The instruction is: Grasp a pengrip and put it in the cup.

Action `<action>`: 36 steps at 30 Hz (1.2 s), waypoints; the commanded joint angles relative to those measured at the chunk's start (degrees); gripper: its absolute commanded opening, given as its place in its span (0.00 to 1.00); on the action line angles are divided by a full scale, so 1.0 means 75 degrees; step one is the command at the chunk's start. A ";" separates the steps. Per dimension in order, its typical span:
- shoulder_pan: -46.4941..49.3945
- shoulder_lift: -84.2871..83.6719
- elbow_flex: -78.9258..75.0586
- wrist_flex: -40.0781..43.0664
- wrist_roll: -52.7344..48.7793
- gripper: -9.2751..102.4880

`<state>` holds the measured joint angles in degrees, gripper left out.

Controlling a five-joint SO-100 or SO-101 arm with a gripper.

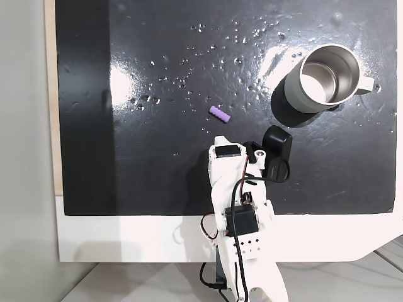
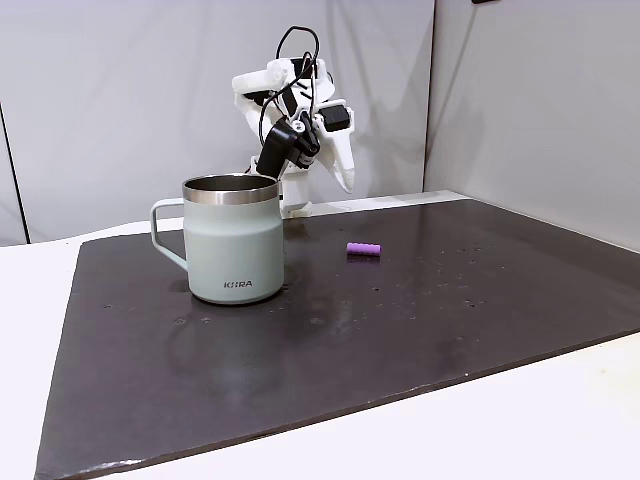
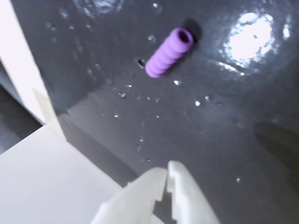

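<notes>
The pengrip is a small purple ribbed cylinder lying on its side on the black mat, left of the cup in a fixed view; it also shows as the pengrip and the pengrip. The cup stands upright and empty at the mat's far right, handle pointing right; from the side the cup is pale grey-green. My gripper hovers just short of the pengrip, above the mat. In the wrist view the white fingertips nearly touch, with nothing between them. The gripper hangs behind the cup.
The black mat is glossy with small droplets and glare spots. It lies on a white table, with a pale wall behind. A black module with a cable sits beside my wrist.
</notes>
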<state>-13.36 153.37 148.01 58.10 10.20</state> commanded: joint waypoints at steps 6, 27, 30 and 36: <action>-0.0082 -0.2297 -0.2367 0.0387 0.0773 0.21; 0.0234 -0.6973 -0.5285 0.0586 0.3504 0.26; 0.0422 -0.7441 -0.5520 0.0633 0.3586 0.26; 0.0656 -0.8578 -0.5941 0.0633 0.3598 0.26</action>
<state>-9.49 90.79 107.14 61.70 36.39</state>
